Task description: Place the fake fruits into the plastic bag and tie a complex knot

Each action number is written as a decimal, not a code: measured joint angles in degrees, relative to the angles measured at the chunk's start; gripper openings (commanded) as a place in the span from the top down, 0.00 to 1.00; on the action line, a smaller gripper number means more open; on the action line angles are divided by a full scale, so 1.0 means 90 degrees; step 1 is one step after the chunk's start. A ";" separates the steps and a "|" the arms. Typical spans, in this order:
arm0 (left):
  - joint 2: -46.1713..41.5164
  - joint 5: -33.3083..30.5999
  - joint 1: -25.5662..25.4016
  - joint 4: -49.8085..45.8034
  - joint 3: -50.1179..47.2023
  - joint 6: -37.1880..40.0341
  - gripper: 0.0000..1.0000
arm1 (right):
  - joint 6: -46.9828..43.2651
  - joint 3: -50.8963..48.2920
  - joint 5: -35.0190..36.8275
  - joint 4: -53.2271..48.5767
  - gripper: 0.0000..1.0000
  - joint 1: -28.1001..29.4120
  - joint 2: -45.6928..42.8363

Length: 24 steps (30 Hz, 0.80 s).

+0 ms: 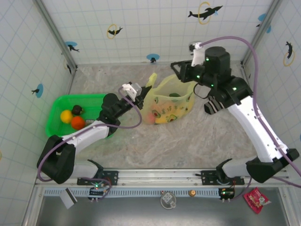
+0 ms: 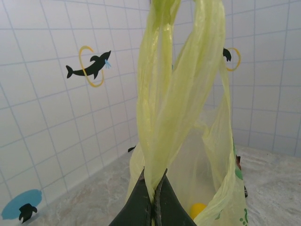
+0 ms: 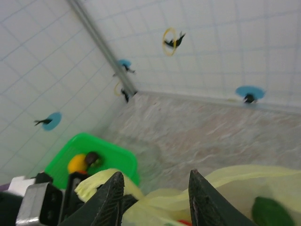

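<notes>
The counter (image 1: 197,141) (image 3: 202,127) is a mottled grey-beige, stone-look slab. White tiled walls (image 1: 141,23) (image 2: 42,117) box it in on three sides, dotted with dark dolphin stickers (image 1: 205,11) (image 2: 89,66), yellow rings and blue discs. Grey metal posts (image 1: 56,33) (image 3: 101,44) run up the far corners.

The left gripper (image 1: 144,97) (image 2: 154,200) is pinched tight on a twisted handle of the thin translucent pale yellow-green plastic bag (image 1: 181,89) (image 2: 178,94) (image 3: 244,181). The bag slumps on the counter just right of that gripper, with glossy fake fruits (image 1: 162,117) showing through the film.

The right gripper (image 1: 178,69) (image 3: 155,183) sits over the bag's far rim with its fingers apart. Whether they touch the film I cannot tell.

Well to the left of the left gripper, a bright green rigid basket (image 1: 55,106) (image 3: 117,153) holds more fake fruits, yellow, orange and dark brown.
</notes>
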 measured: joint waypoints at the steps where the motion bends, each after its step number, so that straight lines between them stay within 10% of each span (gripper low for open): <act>1: 0.0000 -0.0032 -0.0022 -0.0022 0.0000 0.0029 1.00 | 0.0034 0.0032 -0.0083 -0.0070 0.54 0.0100 0.0112; 17: -0.0083 -0.0311 -0.0168 -0.0233 0.0000 0.0311 1.00 | 0.0308 0.0420 0.0131 -0.0464 0.47 0.0998 0.0942; 24: -0.0112 -0.0476 -0.0250 -0.0291 0.0000 0.0398 1.00 | 0.0432 0.1382 0.0172 -0.0695 0.66 0.0845 0.1474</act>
